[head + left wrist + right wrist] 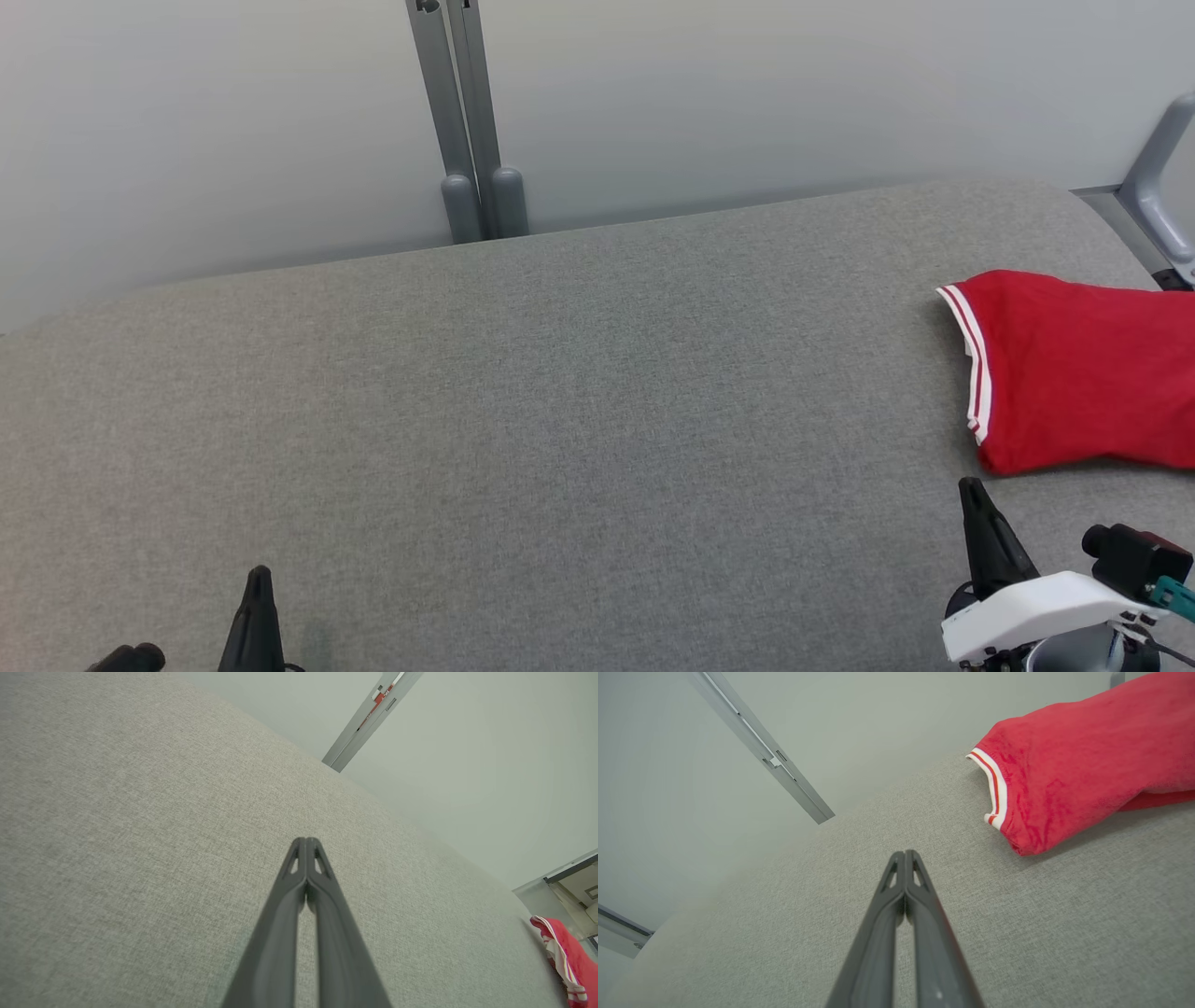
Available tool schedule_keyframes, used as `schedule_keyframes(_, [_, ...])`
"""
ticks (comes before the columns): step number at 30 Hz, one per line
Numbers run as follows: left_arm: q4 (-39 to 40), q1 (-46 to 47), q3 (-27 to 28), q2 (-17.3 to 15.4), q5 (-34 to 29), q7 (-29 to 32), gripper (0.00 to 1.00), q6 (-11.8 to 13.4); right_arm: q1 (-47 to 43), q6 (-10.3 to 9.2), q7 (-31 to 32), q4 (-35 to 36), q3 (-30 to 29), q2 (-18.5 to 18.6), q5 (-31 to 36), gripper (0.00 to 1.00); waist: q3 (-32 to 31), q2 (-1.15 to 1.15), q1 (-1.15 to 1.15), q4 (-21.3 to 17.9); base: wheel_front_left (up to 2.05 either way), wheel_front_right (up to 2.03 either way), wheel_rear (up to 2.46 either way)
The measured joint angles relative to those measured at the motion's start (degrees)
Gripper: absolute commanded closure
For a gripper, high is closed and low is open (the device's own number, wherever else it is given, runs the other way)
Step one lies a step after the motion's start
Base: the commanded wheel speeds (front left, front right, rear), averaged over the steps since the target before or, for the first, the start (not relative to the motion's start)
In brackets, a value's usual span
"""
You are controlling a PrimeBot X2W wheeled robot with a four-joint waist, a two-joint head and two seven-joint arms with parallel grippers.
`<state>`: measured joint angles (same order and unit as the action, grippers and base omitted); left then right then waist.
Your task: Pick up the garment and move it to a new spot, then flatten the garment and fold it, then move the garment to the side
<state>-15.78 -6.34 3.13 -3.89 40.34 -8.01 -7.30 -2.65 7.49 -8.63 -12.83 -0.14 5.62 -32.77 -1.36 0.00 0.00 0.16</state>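
Evidently nothing is gripped by either arm. The left gripper (306, 841) is seen with its two dark fingers pressed together to one point over plain grey cloth, and the right gripper (904, 853) is closed just as tightly on nothing, its tip aimed at the surface near the garment (1083, 373) but apart from it. The garment (red, with a white-striped hem turned toward the middle) is laid at the far right of the padded table (560, 392). It is cut off by the edge of the head view, so its full outline cannot be judged. What is visible is compact and fairly smooth, with one layer lapped over another, which is taken as a sign of folding; its place at the margin may therefore be the side spot that the task asks for, though this cannot be confirmed. Both grippers are held low at the near edge, well apart from each other, probably so that the working area is not blocked from the head camera. For any further grasp, the right fingers would first have to be spread.
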Motion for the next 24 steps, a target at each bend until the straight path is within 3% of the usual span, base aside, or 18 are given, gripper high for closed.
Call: schedule_keyframes(24, [0.6,3.9,1.0,0.4,17.1,4.8,1.00,0.0,2.9,-0.01,4.6,-0.4,-1.7,-0.7,-19.8,1.00,0.4,0.00,0.00,0.0,0.00,0.00,0.00])
